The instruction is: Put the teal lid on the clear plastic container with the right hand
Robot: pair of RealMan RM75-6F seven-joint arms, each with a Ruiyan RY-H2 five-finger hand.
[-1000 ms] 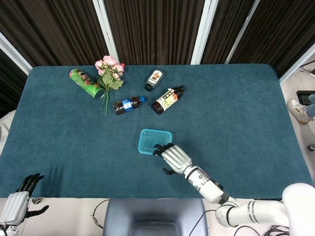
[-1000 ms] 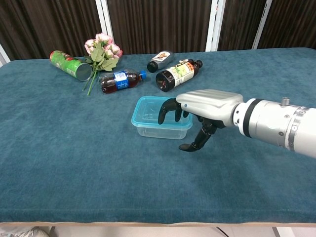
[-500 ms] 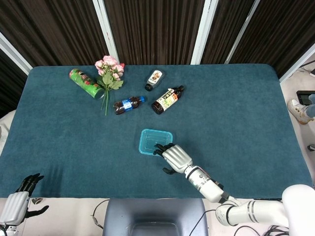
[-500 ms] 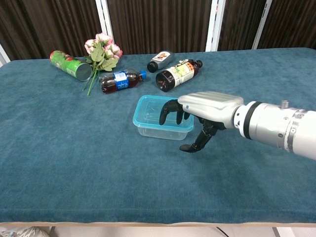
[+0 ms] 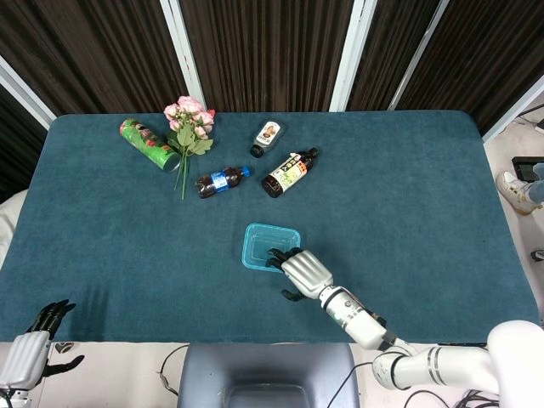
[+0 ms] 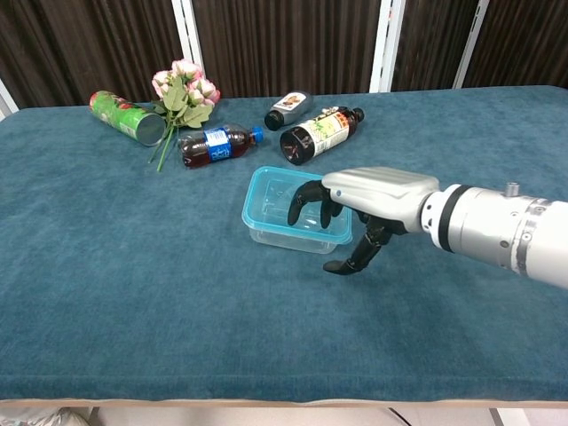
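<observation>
Both hands — right hand point(image 6: 359, 213), left hand point(image 5: 30, 350) — wear silver shells over black fingers (forearm silver, black-banded).

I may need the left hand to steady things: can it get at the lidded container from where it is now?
Probably not easily. The left hand hangs off the table's near left corner, while the container sits near the middle with the right hand resting its fingers on the teal lid. Nothing blocks the way; it looks a long reach.
</observation>
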